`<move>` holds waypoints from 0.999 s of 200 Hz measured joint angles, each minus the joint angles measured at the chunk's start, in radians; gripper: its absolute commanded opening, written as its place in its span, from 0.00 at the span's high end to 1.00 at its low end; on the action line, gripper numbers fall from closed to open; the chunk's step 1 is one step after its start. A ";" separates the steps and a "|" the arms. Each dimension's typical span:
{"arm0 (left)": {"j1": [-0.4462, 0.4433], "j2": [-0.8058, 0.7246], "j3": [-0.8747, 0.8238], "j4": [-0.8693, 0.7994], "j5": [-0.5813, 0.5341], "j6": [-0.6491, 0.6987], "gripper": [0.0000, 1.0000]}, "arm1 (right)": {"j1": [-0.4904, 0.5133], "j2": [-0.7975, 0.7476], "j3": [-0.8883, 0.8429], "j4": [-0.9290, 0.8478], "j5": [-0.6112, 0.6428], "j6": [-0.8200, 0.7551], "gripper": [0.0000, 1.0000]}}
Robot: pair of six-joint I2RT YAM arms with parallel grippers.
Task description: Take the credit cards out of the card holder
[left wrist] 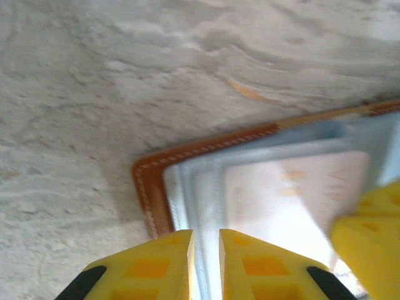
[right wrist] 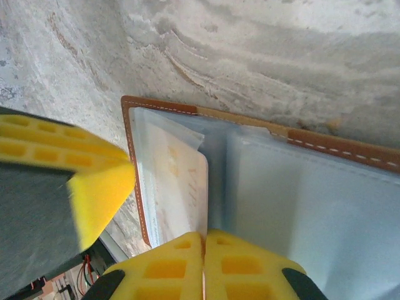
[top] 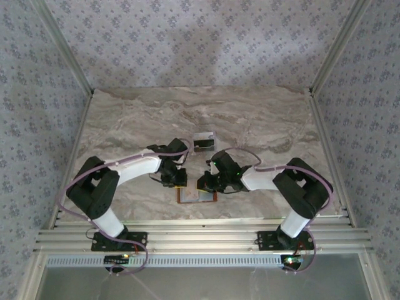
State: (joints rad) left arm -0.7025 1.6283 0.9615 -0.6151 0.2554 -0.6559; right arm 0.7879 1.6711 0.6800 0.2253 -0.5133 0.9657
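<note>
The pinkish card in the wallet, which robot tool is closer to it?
Right. The right tool is shut at the edge of the pinkish card, near the fold of the wallet. The left tool sits farther out, over the wallet's outer border.

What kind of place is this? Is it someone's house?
Probably not a house. It looks like a robot test booth. Patterned walls box in a marble-look table, and the left arm and right arm are bolted to metal rails at its near edge.
</note>
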 measured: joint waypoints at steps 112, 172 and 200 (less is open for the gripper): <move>0.000 0.011 -0.049 0.068 0.072 -0.026 0.84 | 0.005 0.010 0.007 0.011 0.000 0.006 0.92; -0.001 0.016 -0.047 0.064 0.059 -0.018 0.87 | 0.005 0.002 0.007 -0.005 0.006 0.006 0.94; -0.007 0.017 -0.044 0.067 0.056 -0.014 0.87 | 0.005 -0.021 0.003 -0.020 0.020 0.006 0.97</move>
State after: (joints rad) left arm -0.7097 1.6451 0.9173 -0.5484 0.3115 -0.6704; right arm 0.7925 1.6497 0.6830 0.2050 -0.4931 0.9714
